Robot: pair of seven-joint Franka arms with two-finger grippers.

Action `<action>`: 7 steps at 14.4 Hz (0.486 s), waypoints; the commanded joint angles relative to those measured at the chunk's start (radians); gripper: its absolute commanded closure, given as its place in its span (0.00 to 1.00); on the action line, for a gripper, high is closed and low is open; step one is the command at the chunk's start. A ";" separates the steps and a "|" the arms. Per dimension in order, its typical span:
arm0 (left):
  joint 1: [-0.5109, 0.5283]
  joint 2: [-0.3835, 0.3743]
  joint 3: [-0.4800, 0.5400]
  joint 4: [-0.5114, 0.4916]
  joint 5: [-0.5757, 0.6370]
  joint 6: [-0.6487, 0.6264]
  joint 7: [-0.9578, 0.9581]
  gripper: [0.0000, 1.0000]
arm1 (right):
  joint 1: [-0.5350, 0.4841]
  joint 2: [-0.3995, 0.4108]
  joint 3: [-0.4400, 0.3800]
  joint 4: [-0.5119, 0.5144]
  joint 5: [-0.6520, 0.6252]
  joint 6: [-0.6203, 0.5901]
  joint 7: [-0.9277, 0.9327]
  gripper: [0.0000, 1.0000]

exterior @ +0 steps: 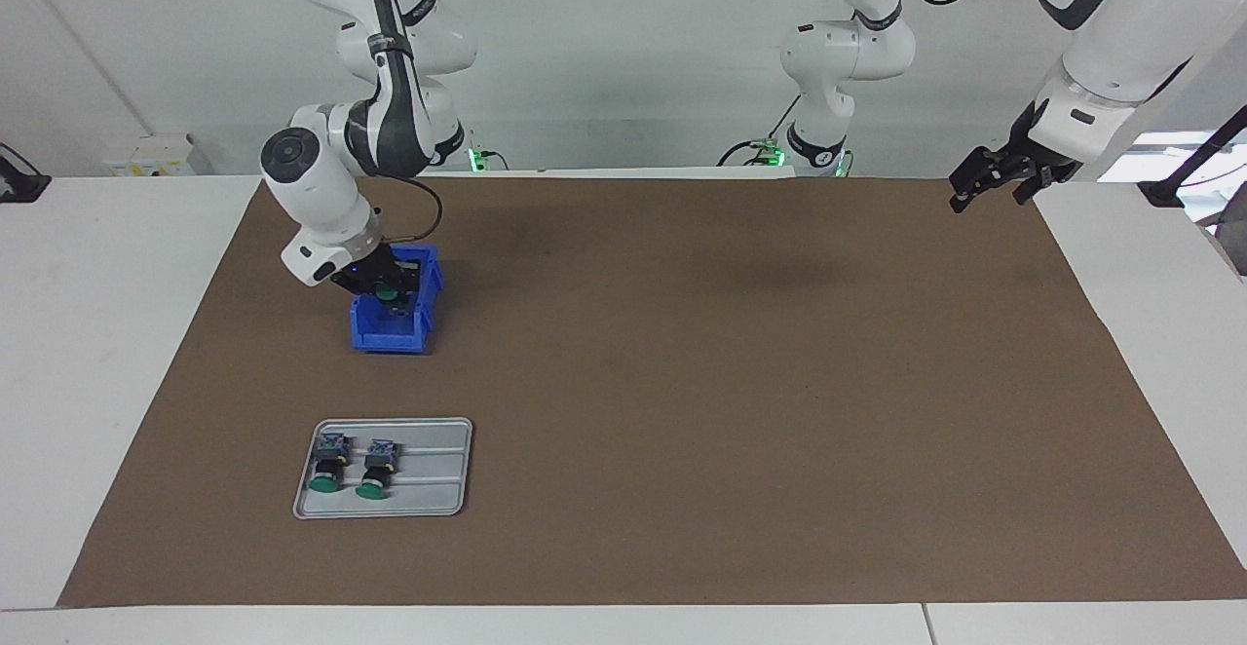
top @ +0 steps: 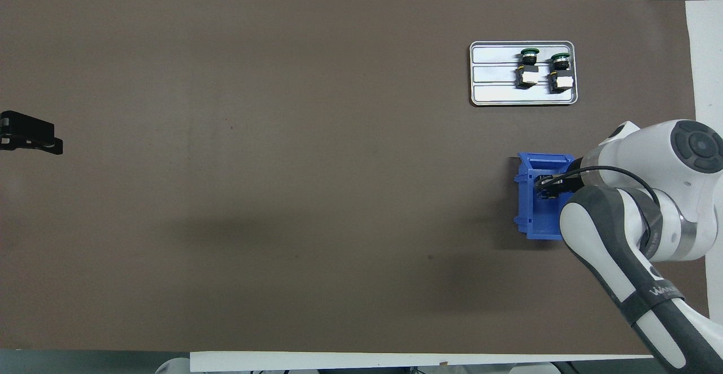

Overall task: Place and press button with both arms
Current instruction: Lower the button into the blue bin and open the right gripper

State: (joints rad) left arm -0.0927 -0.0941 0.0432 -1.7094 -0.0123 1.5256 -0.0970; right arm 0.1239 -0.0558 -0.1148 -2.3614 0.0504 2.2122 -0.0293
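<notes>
A button (exterior: 387,291) with a green cap sits between the fingers of my right gripper (exterior: 391,298), which is shut on it at the open top of a blue bin (exterior: 394,331). From overhead the right gripper (top: 544,186) shows over the blue bin (top: 533,218), partly covered by the arm. I cannot tell whether the button touches the bin. Two more buttons (exterior: 328,463) (exterior: 376,470) lie side by side on a grey tray (exterior: 434,477). My left gripper (exterior: 961,199) hangs open and holds nothing, raised over the middle of the mat's edge at the left arm's end.
A brown mat (exterior: 740,382) covers most of the white table. The grey tray (top: 497,95) lies farther from the robots than the bin, at the right arm's end. The left gripper (top: 49,143) shows at the overhead view's edge.
</notes>
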 commanded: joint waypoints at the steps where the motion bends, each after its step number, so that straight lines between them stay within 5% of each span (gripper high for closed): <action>1: 0.071 0.004 -0.086 0.014 0.025 -0.018 0.007 0.01 | -0.007 -0.007 0.004 -0.006 -0.001 0.003 -0.011 0.57; 7: 0.071 0.002 -0.088 0.013 0.025 -0.019 0.007 0.01 | -0.006 -0.009 0.003 0.002 -0.001 -0.005 -0.009 0.49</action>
State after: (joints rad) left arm -0.0342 -0.0941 -0.0304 -1.7092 -0.0112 1.5255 -0.0970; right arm 0.1242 -0.0559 -0.1146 -2.3586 0.0504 2.2120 -0.0298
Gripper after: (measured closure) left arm 0.004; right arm 0.485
